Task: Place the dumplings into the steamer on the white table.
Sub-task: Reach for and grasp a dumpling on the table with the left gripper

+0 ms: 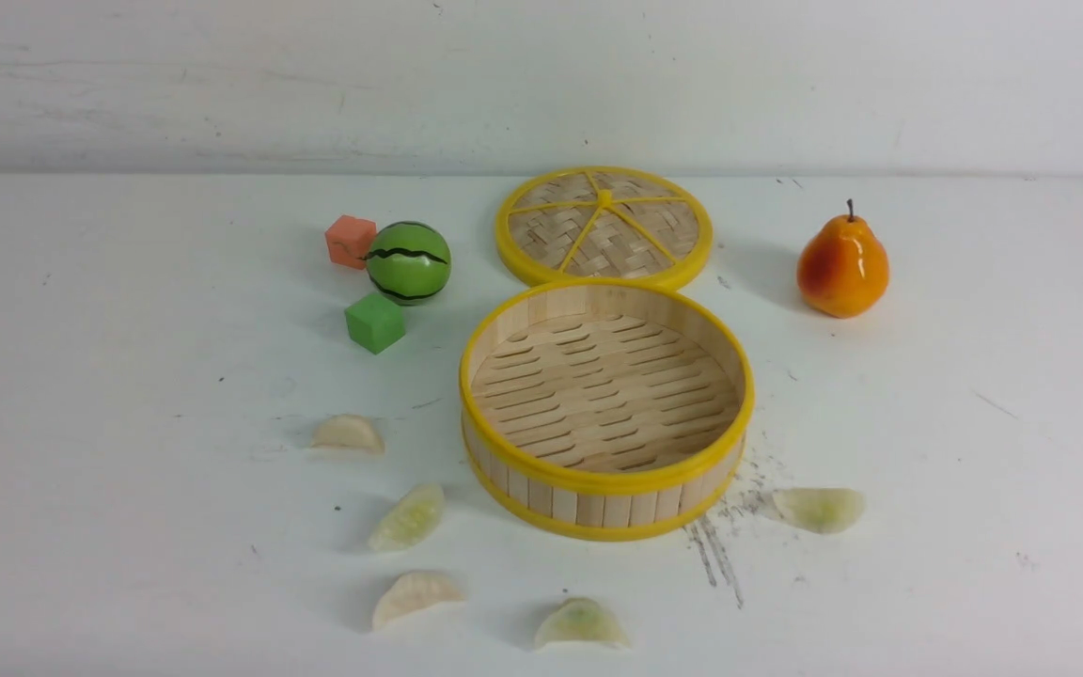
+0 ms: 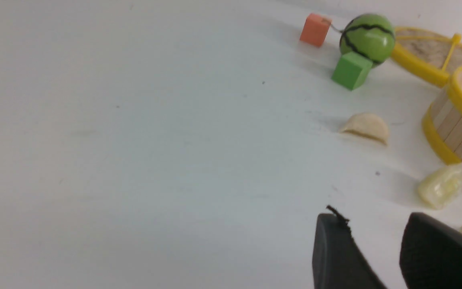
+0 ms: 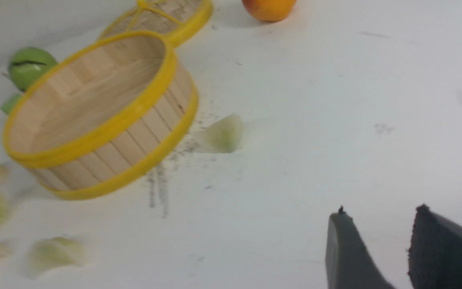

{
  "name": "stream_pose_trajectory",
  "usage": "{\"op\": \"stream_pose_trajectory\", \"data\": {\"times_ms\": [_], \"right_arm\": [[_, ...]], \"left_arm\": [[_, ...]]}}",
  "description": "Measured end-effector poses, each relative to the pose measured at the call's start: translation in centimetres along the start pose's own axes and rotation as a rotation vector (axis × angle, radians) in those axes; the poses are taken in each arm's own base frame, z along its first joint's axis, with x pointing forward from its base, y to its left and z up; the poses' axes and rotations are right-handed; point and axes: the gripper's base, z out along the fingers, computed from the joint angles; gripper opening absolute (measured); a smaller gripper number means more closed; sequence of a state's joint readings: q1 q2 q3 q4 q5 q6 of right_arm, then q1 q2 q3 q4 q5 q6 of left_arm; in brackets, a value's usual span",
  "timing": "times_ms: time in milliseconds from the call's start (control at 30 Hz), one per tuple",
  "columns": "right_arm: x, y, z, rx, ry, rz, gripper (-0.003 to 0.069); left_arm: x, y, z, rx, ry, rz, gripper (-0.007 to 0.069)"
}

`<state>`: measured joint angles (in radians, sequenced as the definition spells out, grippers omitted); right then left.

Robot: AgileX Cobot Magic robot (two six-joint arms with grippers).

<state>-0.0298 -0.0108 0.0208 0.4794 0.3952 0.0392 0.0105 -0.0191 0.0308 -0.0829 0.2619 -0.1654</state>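
Steamer: the steamer [image 1: 603, 484] stands upright around the middle of the white table [image 1: 128, 489], with its lid [image 1: 604, 226] lying flat just behind it, toward the far edge.
Dumplings: all five dumplings [image 1: 407, 517] lie on the table outside the steamer. Four curve round its left and near sides, toward the near edge. The right-hand dumpling [image 1: 820, 509] lies near its right wall.
Left gripper: the left gripper [image 2: 373, 224] has its jaws apart and holds nothing. The left-side dumplings lie ahead of it, before the steamer, untouched.
Right gripper: the right gripper [image 3: 381, 218] also has its jaws apart and holds nothing. The right-hand dumpling lies ahead, well apart from it.
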Motion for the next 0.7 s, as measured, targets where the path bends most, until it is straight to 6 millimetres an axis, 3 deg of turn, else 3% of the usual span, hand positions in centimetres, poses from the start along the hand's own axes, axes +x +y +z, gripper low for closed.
{"op": "stream_pose_trajectory", "data": {"times_ms": [133, 333, 433, 567, 700], "right_arm": [[0.1, 1.0, 0.0, -0.117, 0.013, 0.289, 0.0239], [-0.3, 1.6, -0.1, -0.19, 0.004, 0.472, 0.0239], [-0.4, 1.8, -0.1, -0.215, 0.004, 0.533, 0.0239], [-0.6, 1.9, -0.2, -0.232, -0.009, 0.585, 0.0239], [-0.8, 1.8, -0.2, -0.232, -0.036, 0.605, 0.0239]], "left_arm": [[-1.1, -0.2, -0.1, 0.025, -0.118, -0.027, 0.0238], [-1.6, -0.3, -0.1, 0.038, -0.173, -0.057, 0.0238], [-1.6, -0.5, -0.2, 0.09, -0.162, -0.448, 0.0238], [-1.7, -0.7, -0.2, 0.18, -0.125, -1.169, 0.0238], [-1.8, -0.8, -0.2, 0.217, -0.101, -1.449, 0.0238]]}}
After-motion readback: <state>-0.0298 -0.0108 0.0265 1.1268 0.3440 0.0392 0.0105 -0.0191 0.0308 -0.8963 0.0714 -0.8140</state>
